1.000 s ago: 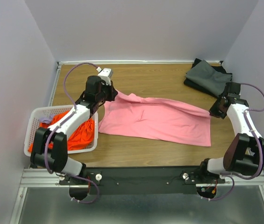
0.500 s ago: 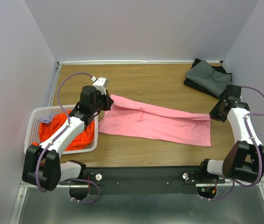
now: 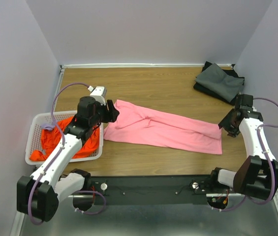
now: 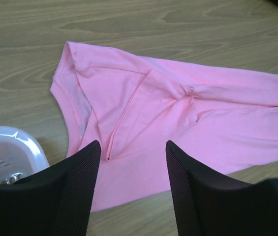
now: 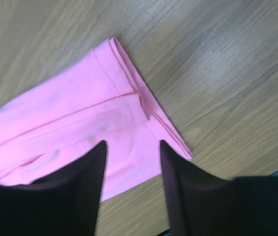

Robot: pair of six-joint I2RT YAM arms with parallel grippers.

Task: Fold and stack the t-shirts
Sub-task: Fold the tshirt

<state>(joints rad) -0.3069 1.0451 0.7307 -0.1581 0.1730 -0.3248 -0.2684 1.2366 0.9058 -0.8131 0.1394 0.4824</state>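
Observation:
A light pink t-shirt (image 3: pixel 163 130) lies flat across the middle of the table, folded lengthwise into a long band. My left gripper (image 3: pixel 113 112) hovers at its left end, open, and the left wrist view shows the pink cloth (image 4: pixel 178 113) below the gap of the left gripper (image 4: pixel 133 143) with nothing held. My right gripper (image 3: pixel 226 125) is at the shirt's right end, also open. In the right wrist view the shirt's hemmed corner (image 5: pixel 129 93) lies below the right gripper (image 5: pixel 132 143). An orange t-shirt (image 3: pixel 90 141) sits bunched in the basket. Dark grey t-shirts (image 3: pixel 220 81) lie at the back right corner.
A white slotted basket (image 3: pixel 32 135) stands at the left table edge under my left arm; its rim (image 4: pixel 6 147) shows in the left wrist view. Walls close the table on the left, back and right. Bare wood lies behind the pink shirt.
Both grippers, shut on the pink shirt's lifted edge, drew it toward the near side and opened. The shirt now lies flat and folded, and both grippers have moved toward the near side, the left one also slightly outward.

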